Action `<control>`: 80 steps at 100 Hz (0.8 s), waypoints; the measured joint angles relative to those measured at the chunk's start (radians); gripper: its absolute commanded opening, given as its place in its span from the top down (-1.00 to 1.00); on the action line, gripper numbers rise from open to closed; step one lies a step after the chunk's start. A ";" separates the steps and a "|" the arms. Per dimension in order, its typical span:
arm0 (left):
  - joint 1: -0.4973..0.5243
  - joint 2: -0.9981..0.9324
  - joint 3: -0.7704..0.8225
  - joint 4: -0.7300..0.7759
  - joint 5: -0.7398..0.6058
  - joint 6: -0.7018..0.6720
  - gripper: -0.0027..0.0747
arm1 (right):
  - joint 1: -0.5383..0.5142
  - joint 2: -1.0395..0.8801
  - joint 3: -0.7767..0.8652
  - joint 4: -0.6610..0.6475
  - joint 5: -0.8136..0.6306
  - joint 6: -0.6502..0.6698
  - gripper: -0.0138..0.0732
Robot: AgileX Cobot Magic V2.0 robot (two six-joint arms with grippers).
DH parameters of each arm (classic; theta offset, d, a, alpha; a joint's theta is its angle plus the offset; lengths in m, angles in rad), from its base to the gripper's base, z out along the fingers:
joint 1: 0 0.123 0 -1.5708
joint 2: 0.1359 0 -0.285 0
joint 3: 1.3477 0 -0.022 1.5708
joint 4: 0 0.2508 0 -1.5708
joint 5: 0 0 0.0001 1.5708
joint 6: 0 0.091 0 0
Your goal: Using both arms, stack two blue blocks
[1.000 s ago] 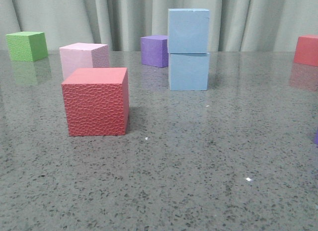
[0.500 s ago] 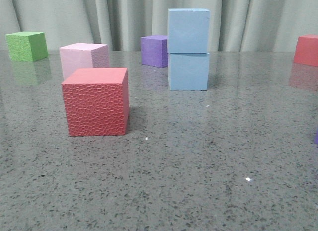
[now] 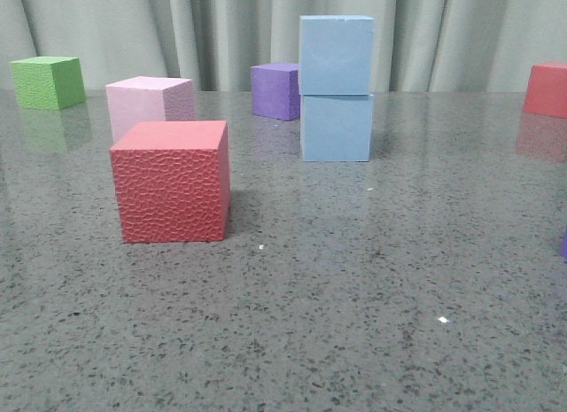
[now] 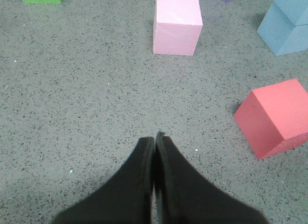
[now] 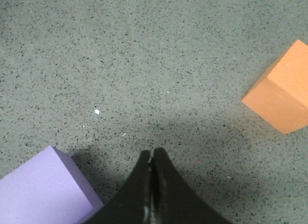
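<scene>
**Two blue blocks standing stacked; both tools closed and empty**

Nearest in the front view, the speckled grey surface [image 3: 354,323] is lying bare. The left tool [image 4: 155,139] is showing in the left wrist view with its two black fingers [image 4: 139,166] pressed tip to tip, gripping nothing and hanging above the surface. The right tool [image 5: 152,155] is showing the same way in the right wrist view: fingers together, holding nothing. A lilac cube [image 5: 43,190] is sitting just beside the right tool, and an orange cube [image 5: 284,96] is sitting well apart from it.

Farther in, the textured red cube [image 3: 170,182] is resting on the surface left of centre. The pink cube [image 3: 149,104] is standing just behind it, partly hidden by it.

Beyond these, the lower blue block [image 3: 336,128] is resting on the surface right of centre, and the upper blue block [image 3: 336,56] is sitting squarely on top of it, faces roughly aligned and upright. The purple cube [image 3: 275,90] is standing just behind and left of the stack. The green cube [image 3: 48,81] is sitting at the far left, and a second red cube [image 3: 547,89] at the far right edge. A grey curtain [image 3: 443,31] is hanging behind.

No writing, label or brand is showing on any cube.

Compared with the earlier front views, every cube is occupying the same position; nothing is shifting.
</scene>
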 measured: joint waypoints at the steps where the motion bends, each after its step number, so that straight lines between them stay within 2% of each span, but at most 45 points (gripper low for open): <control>1: 0.000 0.000 0.000 0.000 0.000 0.000 0.98 | 0.000 0.000 0.000 0.000 0.000 0.000 0.96; 21: 0.000 -0.010 0.004 0.013 -0.045 0.000 0.98 | 0.000 0.000 0.000 0.000 0.000 0.000 0.96; 37: -0.018 -0.079 0.064 0.052 -0.172 -0.001 0.98 | 0.000 0.000 0.000 0.000 0.000 0.000 0.96; 45: -0.040 -0.130 0.126 0.082 -0.258 -0.018 0.98 | 0.000 0.000 0.000 0.000 0.000 0.000 0.96; 63: -0.071 -0.281 0.311 0.211 -0.425 -0.160 0.98 | 0.000 0.000 0.000 0.000 0.000 0.000 0.96; 80: -0.073 -0.428 0.489 0.261 -0.578 -0.197 0.98 | 0.000 0.000 0.000 0.000 0.000 0.000 0.96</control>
